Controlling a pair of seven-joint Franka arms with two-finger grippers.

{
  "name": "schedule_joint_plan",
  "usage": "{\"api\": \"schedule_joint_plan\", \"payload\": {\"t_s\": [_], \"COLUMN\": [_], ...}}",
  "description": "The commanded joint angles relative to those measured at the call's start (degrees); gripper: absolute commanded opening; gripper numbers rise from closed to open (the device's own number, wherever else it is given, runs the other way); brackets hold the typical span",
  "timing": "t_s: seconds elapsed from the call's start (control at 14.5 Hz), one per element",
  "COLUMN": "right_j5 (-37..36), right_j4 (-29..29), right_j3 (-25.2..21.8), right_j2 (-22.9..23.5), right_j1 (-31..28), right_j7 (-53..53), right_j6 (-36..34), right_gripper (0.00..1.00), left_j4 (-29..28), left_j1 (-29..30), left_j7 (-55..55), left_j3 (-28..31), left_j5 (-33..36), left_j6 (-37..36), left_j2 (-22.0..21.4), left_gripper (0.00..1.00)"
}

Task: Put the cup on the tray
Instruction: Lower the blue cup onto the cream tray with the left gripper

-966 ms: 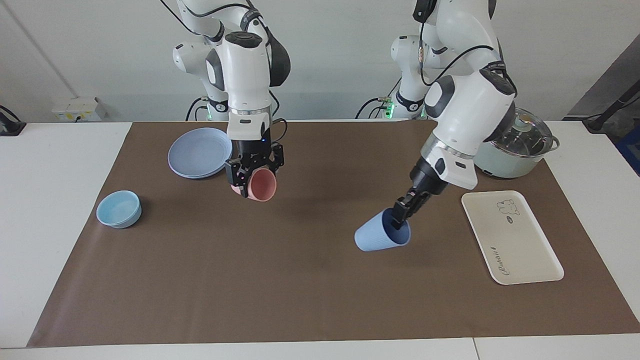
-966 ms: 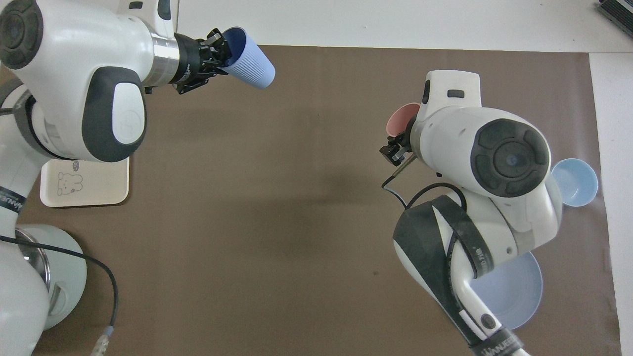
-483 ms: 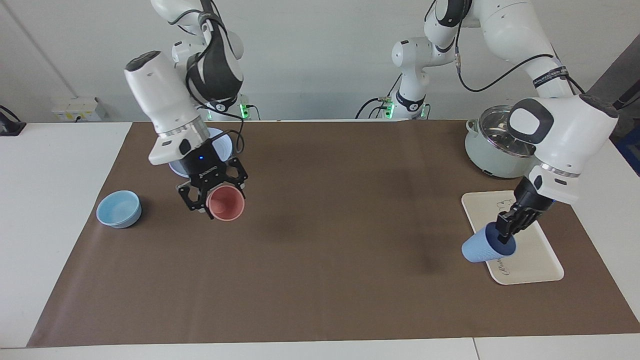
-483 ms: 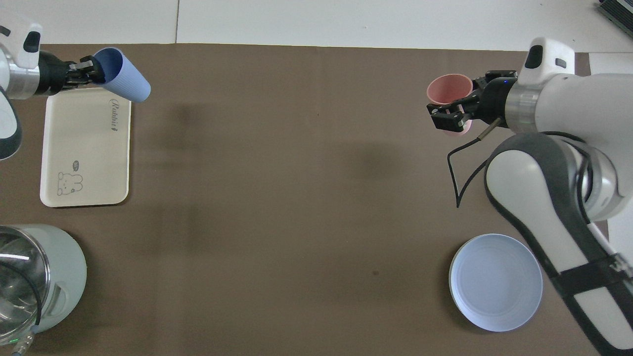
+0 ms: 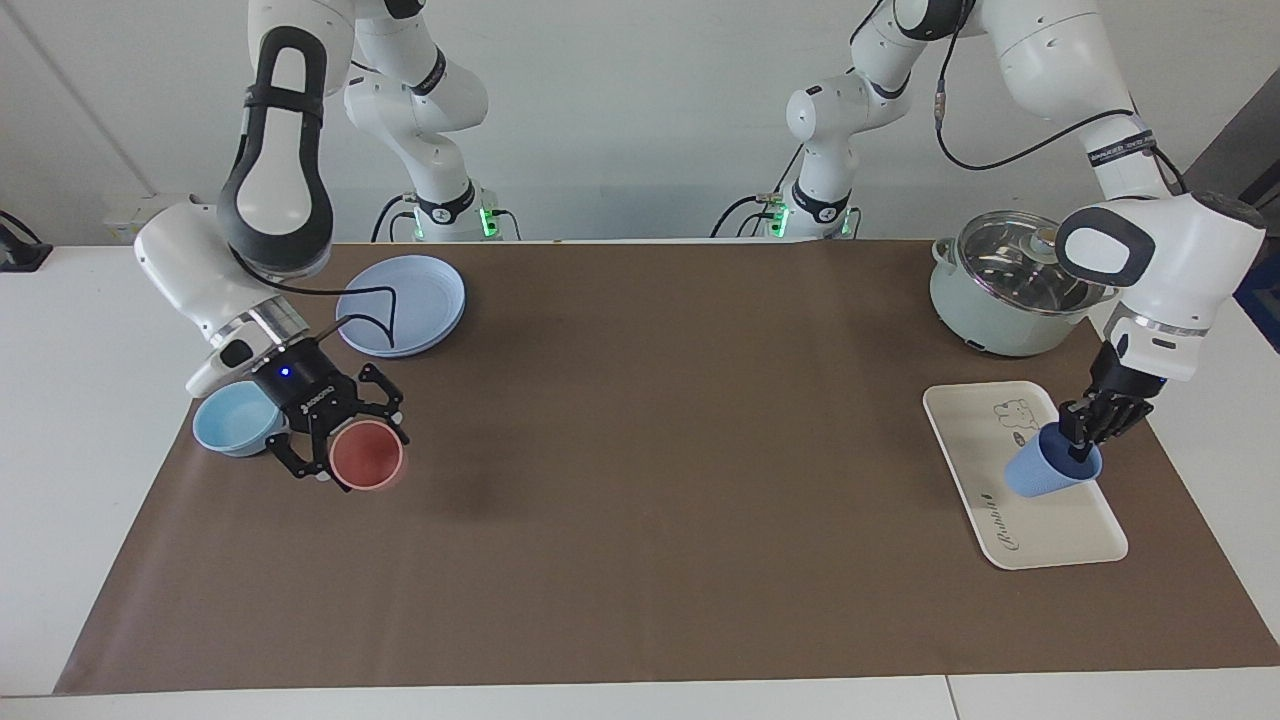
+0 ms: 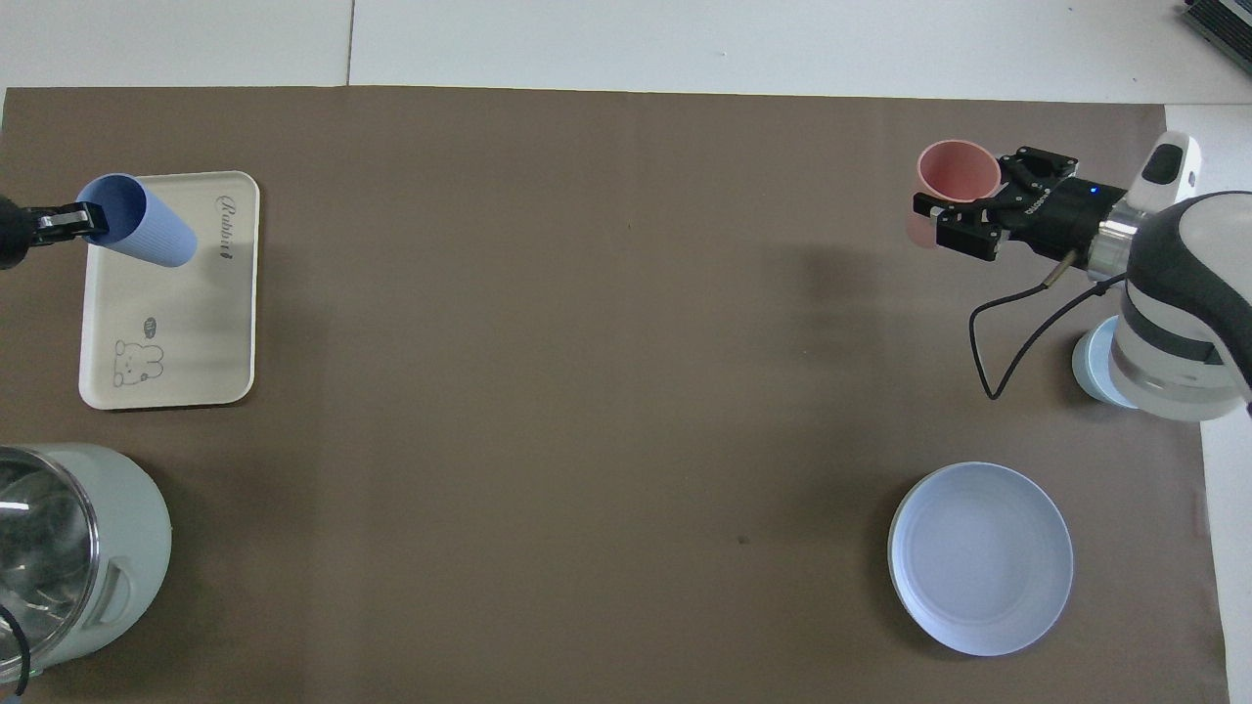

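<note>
The periwinkle-blue cup hangs tilted, its base low over the cream-white tray; I cannot tell whether it touches the tray. My left gripper is shut on the cup's rim, one finger inside the mouth. My right gripper is shut on a pink cup and holds it tilted, high over the mat beside the light-blue bowl.
A light-blue bowl sits at the right arm's end, partly hidden by that arm in the overhead view. A round blue plate lies nearer to the robots. A lidded pot stands near the tray.
My left gripper has carried the blue cup from over the open mat to over the tray and lowered it. My right gripper has moved the pink cup down and toward the bowl.
</note>
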Motion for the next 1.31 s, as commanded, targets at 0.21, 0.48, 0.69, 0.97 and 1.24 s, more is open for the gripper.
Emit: {"api": "schedule_joint_plan", "payload": {"t_s": [0.21, 0.48, 0.69, 0.97, 1.24], "right_j5": [14.47, 17.75, 19.23, 23.2, 24.6], "right_j4": [-1.17, -1.26, -2.75, -4.95, -4.95], "right_j3": [0.79, 0.79, 0.79, 0.79, 0.79], "right_j2": [4.63, 7.71, 8.42, 8.6, 9.74], "right_j1": [-4.3, -8.17, -9.23, -9.49, -9.93], "right_j7": [-17.69, -28.52, -35.2, -39.17, -41.46], "right_j6": [-4.11, -10.8, -12.83, -14.15, -14.67], "right_gripper": [0.0, 0.0, 0.0, 0.0, 0.0], "left_j4": [-4.12, -3.69, -3.42, -1.05, 4.03], "left_j1": [4.47, 5.8, 5.44, 4.92, 4.65], "left_j7": [3.63, 10.56, 11.46, 11.64, 11.11], "left_j3": [-1.04, -0.95, -0.86, -0.77, -0.69], "left_j5": [-0.17, -9.82, -11.77, -10.9, -9.5], "left_j6": [4.86, 5.92, 5.66, 4.43, -2.31], "left_j2": [1.04, 2.98, 3.07, 3.77, 3.86], "left_gripper": [0.0, 0.0, 0.01, 0.95, 0.99]}}
